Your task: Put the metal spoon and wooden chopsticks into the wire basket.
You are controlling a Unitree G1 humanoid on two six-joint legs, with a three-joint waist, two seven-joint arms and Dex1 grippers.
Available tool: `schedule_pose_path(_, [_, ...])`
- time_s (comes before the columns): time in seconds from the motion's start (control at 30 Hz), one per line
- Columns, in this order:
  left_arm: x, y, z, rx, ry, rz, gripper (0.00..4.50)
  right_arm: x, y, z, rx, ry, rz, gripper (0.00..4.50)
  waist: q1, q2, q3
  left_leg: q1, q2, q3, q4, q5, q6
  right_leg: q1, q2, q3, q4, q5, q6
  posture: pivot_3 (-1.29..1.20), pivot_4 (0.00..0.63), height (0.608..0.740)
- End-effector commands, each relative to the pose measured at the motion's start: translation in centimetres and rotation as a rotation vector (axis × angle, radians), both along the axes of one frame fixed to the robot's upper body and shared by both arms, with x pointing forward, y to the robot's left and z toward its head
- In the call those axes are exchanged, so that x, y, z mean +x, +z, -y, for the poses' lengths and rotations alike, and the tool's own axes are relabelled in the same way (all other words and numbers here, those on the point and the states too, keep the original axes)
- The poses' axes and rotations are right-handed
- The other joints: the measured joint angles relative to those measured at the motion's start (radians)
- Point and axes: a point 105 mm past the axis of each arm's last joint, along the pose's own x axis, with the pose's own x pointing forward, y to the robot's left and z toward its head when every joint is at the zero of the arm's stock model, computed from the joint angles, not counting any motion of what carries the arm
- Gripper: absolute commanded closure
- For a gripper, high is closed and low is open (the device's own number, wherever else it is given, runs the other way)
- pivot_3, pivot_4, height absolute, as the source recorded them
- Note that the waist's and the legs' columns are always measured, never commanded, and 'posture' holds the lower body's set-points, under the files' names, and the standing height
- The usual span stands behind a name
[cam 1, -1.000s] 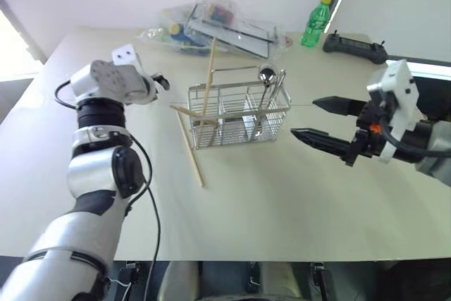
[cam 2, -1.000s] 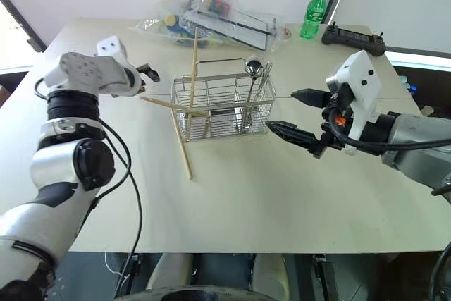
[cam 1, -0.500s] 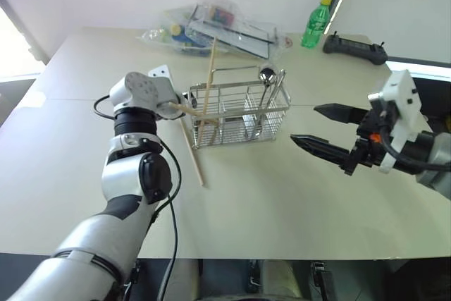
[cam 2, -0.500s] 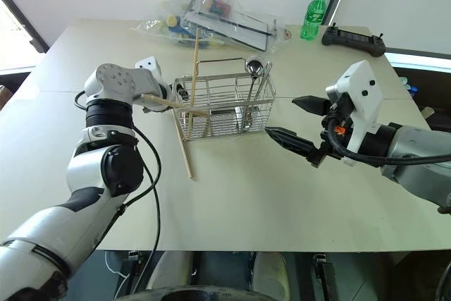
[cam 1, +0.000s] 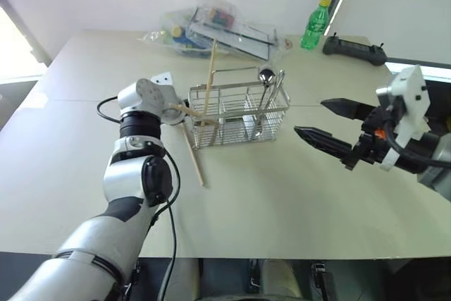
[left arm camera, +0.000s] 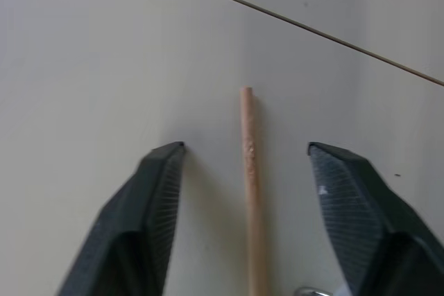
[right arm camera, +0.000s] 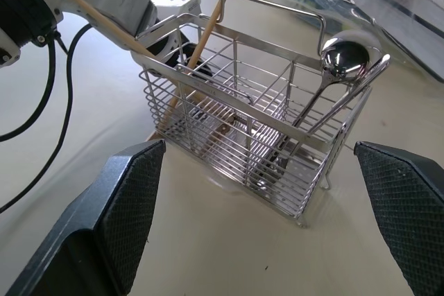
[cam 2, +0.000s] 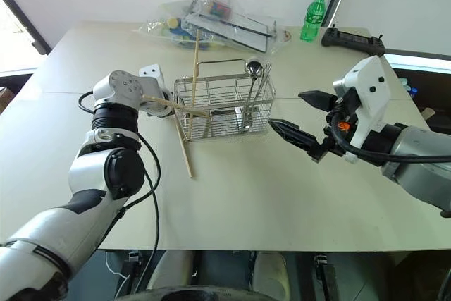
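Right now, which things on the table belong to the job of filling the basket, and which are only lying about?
Belonging to the job:
- wire basket
- metal spoon, already standing in the basket
- wooden chopsticks: one upright in the basket, one across its edge, one on the table

Only lying about:
- green bottle
- black controller
- plastic bag of items

L gripper (left arm camera: 246,147) fingers apart, straddling chopstick (left arm camera: 248,185) end over table (left arm camera: 83,67).
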Motion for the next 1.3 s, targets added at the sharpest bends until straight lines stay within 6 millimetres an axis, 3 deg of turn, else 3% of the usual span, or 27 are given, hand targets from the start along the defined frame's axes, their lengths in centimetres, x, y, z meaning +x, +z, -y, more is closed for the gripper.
schedule_pose_path(0.03, [-0.1,-0.7,0.7,-0.005,-0.025,-0.018,3.51,-0.3,1.0,-0.3,0.008,0.009,0.049,0.00,0.002,0.000,0.000,0.000,0.000,0.000,0.000,0.000,0.000,0.001,0.000,0.000,0.000,0.000,0.000,0.00,0.150,0.675])
schedule_pose_path(0.1, [0.0,-0.6,0.7,-0.005,-0.024,-0.015,4.45,-0.2,1.0,-0.4,0.010,0.008,0.049,0.00,0.005,0.000,0.000,0.001,0.000,0.000,0.000,0.000,0.000,0.001,0.000,0.000,0.000,0.000,0.000,0.00,0.150,0.675])
schedule_pose_path(0.37, [0.1,-0.5,-0.5,-0.006,0.006,-0.009,4.45,-0.1,1.0,-0.6,0.015,0.013,0.048,0.00,0.011,0.001,0.000,0.001,0.000,0.000,0.000,0.000,0.000,0.001,-0.001,0.000,0.000,0.000,0.001,0.00,0.150,0.675])
schedule_pose_path(0.5, [1.0,1.5,-3.1,0.023,0.071,0.085,4.45,0.0,1.0,-0.6,0.016,0.017,0.042,0.00,0.007,0.000,0.000,0.001,0.000,0.000,0.000,0.000,0.000,0.001,0.000,0.000,0.000,0.000,0.001,0.00,0.150,0.675])
schedule_pose_path(0.73, [2.3,8.3,-11.2,0.115,0.211,0.391,4.45,-0.3,0.3,-0.2,-0.009,0.030,-0.001,0.00,-0.007,-0.001,0.001,-0.001,0.001,0.002,-0.002,0.000,0.000,-0.004,0.000,0.000,0.000,0.001,-0.002,0.00,0.150,0.675])
schedule_pose_path(0.8, [2.4,11.2,-13.3,0.132,0.225,0.535,4.45,-0.4,0.1,-0.1,-0.007,0.029,-0.009,0.00,-0.005,-0.001,0.001,-0.002,0.001,0.002,-0.002,0.000,0.000,-0.005,0.000,0.000,0.000,0.001,-0.002,0.00,0.150,0.675])
schedule_pose_path(0.9, [2.2,17.6,-14.6,0.152,0.196,0.840,4.45,-0.3,-0.2,0.1,0.002,0.018,-0.021,0.00,-0.001,-0.002,0.001,-0.006,0.001,0.002,-0.002,0.000,0.000,-0.006,0.000,0.000,0.000,0.001,-0.001,0.00,0.150,0.675])
schedule_pose_path(0.97, [1.3,22.3,-14.2,0.135,0.148,1.066,4.45,-0.4,-0.3,0.1,0.009,0.017,-0.025,0.00,0.005,-0.003,0.001,-0.009,0.001,0.002,0.000,0.000,0.000,-0.008,0.000,0.000,-0.002,0.001,-0.001,0.00,0.150,0.675])
schedule_pose_path(1.1, [-2.5,30.8,-9.7,-0.116,-0.121,1.483,4.45,-0.4,-0.5,-0.4,0.022,0.025,-0.031,0.00,0.009,-0.003,0.001,-0.012,0.001,0.002,0.001,0.000,0.000,-0.008,0.000,0.000,-0.007,0.003,-0.002,0.00,0.150,0.675])
schedule_pose_path(1.2, [-5.1,33.3,-6.5,-0.165,-0.308,1.608,4.45,-0.4,-0.5,-0.4,0.028,0.024,-0.034,0.00,0.004,-0.002,0.000,-0.012,0.000,0.002,0.001,0.000,0.000,-0.007,0.000,0.000,-0.010,0.004,0.000,0.00,0.150,0.675])
schedule_pose_path(1.3, [-7.4,34.2,-3.4,-0.168,-0.496,1.666,4.45,-0.4,-0.6,-0.3,0.032,0.017,-0.039,0.00,-0.006,0.000,-0.001,-0.011,0.000,0.002,0.000,0.000,0.001,-0.006,0.000,0.000,-0.011,0.005,0.001,0.00,0.150,0.675])
